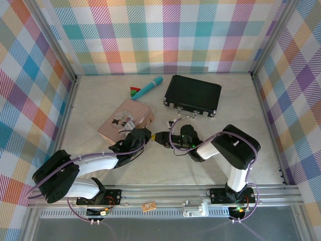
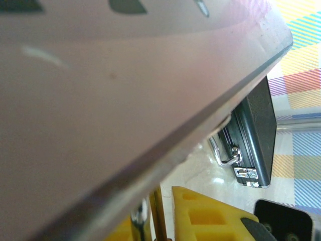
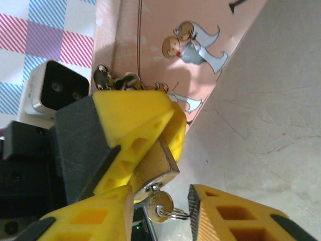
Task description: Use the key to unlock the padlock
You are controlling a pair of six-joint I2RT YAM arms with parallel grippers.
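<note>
Padlock (image 3: 158, 165) clamped tight in left gripper (image 1: 145, 134) just beside pink tin (image 3: 150, 40), key (image 3: 159, 205) lodged in its keyhole end, ring (image 3: 179, 215) dangling, right gripper (image 1: 161, 136) jaws parted narrowly either side of key, not yet touching

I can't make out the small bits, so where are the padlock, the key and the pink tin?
padlock (image 3: 156, 168): right wrist view, on its brass body.
key (image 3: 159, 205): right wrist view, on its round head.
pink tin (image 1: 114, 126): top external view, on its lid.
</note>
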